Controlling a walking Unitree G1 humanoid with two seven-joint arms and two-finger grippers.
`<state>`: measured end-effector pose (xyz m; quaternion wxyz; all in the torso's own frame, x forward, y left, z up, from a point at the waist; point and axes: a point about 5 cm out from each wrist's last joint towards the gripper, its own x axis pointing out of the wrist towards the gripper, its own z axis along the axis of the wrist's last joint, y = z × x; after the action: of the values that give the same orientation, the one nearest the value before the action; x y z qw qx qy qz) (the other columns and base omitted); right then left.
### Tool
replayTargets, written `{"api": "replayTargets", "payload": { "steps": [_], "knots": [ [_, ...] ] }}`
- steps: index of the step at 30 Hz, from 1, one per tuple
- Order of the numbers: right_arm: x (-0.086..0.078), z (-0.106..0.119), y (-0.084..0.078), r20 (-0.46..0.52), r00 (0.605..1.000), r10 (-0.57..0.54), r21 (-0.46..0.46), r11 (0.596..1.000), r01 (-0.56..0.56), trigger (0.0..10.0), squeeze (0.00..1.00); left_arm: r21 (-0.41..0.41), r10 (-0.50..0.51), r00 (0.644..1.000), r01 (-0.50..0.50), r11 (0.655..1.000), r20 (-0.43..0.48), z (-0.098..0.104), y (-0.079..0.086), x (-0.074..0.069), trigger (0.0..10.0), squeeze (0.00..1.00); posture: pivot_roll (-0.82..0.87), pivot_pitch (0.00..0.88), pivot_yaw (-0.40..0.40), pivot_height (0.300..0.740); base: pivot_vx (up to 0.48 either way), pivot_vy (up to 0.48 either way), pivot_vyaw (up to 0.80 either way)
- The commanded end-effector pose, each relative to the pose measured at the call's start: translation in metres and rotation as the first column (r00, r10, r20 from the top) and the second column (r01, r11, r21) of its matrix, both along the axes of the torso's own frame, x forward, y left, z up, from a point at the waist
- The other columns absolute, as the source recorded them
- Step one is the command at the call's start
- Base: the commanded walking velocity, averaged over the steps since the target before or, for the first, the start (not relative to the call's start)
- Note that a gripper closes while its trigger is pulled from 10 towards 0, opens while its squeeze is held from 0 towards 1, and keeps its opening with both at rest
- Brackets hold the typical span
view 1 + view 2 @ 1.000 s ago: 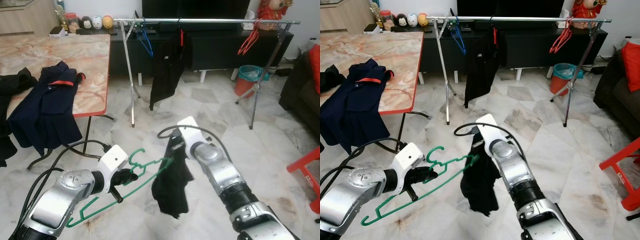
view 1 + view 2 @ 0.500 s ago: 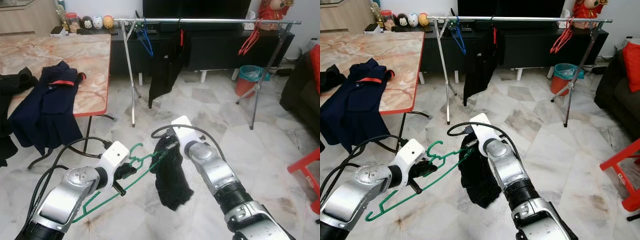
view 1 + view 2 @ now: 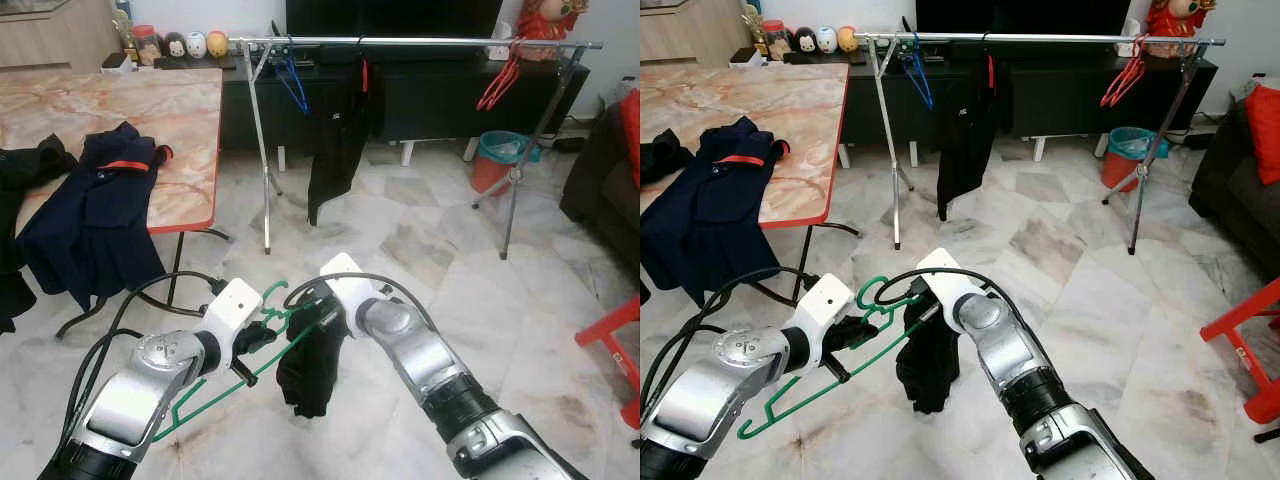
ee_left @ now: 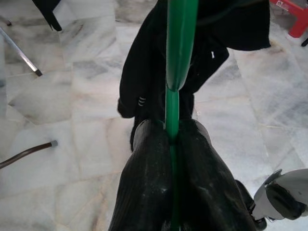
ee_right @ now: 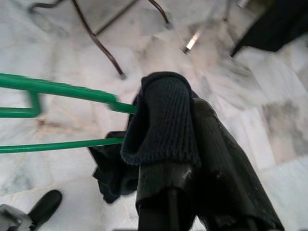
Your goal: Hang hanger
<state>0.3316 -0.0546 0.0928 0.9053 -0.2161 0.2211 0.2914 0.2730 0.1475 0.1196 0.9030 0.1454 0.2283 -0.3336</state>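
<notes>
Marble floor tiles are gleaming below as the left gripper [image 4: 171,144] is clamping its two fingers tight on a green hanger [image 3: 225,385], held low in front of the robot. Beside it, the right gripper [image 5: 192,159] is pinching a black garment [image 3: 308,365] whose edge is draping against the hanger's end. Behind them, a metal clothes rail [image 3: 420,42] is standing well apart.

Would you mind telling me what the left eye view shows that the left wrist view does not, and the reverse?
Left eye view alone: the clothes rail's top bar, the marble table with a navy jacket, and the right hand gripping the black garment. Left wrist view alone: the left hand seen close up, with its fingers shut on the green hanger. Both: hanger, garment and marble floor.
</notes>
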Motion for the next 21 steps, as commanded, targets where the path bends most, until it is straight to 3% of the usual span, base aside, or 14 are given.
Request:
{"api": "replayTargets", "payload": {
  "steps": [1, 12, 21],
  "knots": [
    [-0.003, 0.008, 0.010, 0.033, 0.998, 0.056, 0.016, 0.998, -0.057, 10.0, 0.00, -0.002, -0.048, 0.999, 0.048, 0.999, 0.020, 0.006, -0.004, -0.001, 10.0, 0.00, 0.13, 0.000, -0.034, 0.740, 0.000, 0.000, 0.00],
    [-0.003, 0.020, 0.008, 0.058, 0.998, 0.001, 0.017, 1.000, -0.002, 10.0, 0.00, 0.130, 0.088, 0.996, -0.090, 0.987, 0.020, -0.003, 0.013, 0.009, 10.0, 0.00, 0.12, 0.000, -0.032, 0.740, 0.000, 0.000, 0.00],
    [-0.001, 0.023, 0.004, 0.075, 0.997, -0.030, 0.006, 1.000, 0.029, 10.0, 0.00, 0.163, 0.093, 0.996, -0.093, 0.982, 0.010, -0.006, 0.016, 0.008, 10.0, 0.00, 0.12, 0.000, -0.033, 0.740, 0.000, 0.000, 0.00]
  ]
}}
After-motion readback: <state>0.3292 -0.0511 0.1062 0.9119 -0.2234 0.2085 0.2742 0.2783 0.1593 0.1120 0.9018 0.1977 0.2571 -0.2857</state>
